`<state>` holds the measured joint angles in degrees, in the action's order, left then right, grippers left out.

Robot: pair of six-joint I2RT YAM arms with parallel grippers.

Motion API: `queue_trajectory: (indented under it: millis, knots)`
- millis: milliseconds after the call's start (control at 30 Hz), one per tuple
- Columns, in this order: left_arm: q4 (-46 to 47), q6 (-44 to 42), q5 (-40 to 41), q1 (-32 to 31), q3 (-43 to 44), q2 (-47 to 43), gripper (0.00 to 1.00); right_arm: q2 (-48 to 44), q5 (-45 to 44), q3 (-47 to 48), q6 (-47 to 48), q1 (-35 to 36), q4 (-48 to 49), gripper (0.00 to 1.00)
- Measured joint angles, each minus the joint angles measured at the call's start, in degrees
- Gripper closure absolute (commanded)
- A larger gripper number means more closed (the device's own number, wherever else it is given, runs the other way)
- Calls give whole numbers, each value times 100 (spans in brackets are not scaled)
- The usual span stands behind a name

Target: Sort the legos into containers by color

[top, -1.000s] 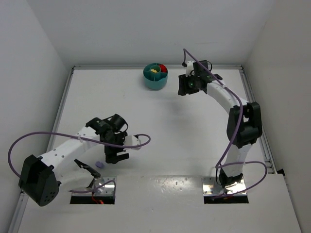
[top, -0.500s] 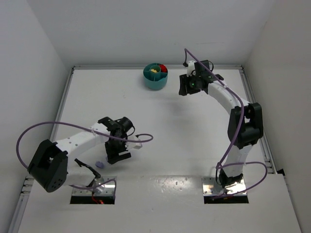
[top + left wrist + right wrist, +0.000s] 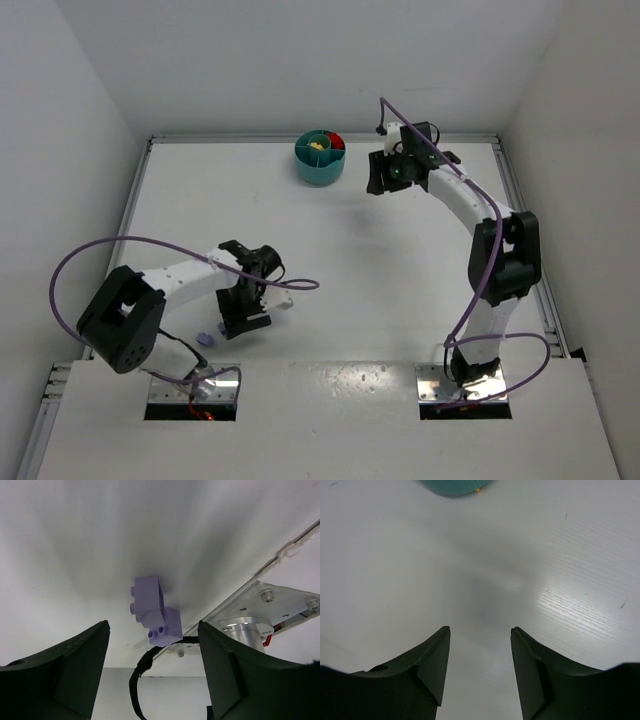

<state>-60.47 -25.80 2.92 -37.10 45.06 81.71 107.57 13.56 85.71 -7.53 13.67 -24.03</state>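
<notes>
Two pale purple legos (image 3: 152,609), slightly apart, lie on the white table near its front edge; from above they show as two small purple spots (image 3: 204,339). My left gripper (image 3: 245,320) hovers just right of them. In the left wrist view it (image 3: 152,624) is open, the bricks lying just beyond the tips and touching neither finger. The round teal bowl (image 3: 320,157) with its containers stands at the back, with yellow (image 3: 317,146) and red (image 3: 337,141) pieces inside. My right gripper (image 3: 380,175) hangs open and empty (image 3: 480,629) to the bowl's right, the bowl's edge (image 3: 455,486) at the top of its view.
A metal base plate (image 3: 280,610) and a black cable (image 3: 137,680) lie close in front of the purple legos at the table's near edge. Raised rails (image 3: 130,215) run along the table's sides, with white walls around.
My left arm has swung its rear links inward and to the right, while its gripper stayed near the purple legos and narrowed a little. The right arm has hardly moved.
</notes>
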Motion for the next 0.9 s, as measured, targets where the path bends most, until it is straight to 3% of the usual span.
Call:
queue_trajectory:
  millis: [100,567,867,900]
  knots:
    - [17,44,15,0,0,131,36,35,2,48,0,0,0,48]
    - [227,76,35,0,0,800,53,223,0,179,70,-37,-20,45]
    - [114,15,94,92,173,1274,75,317,-11,343,138,-44,-52,47]
    - [94,-13,85,146,264,1318,75,317,-22,365,142,-44,-55,40]
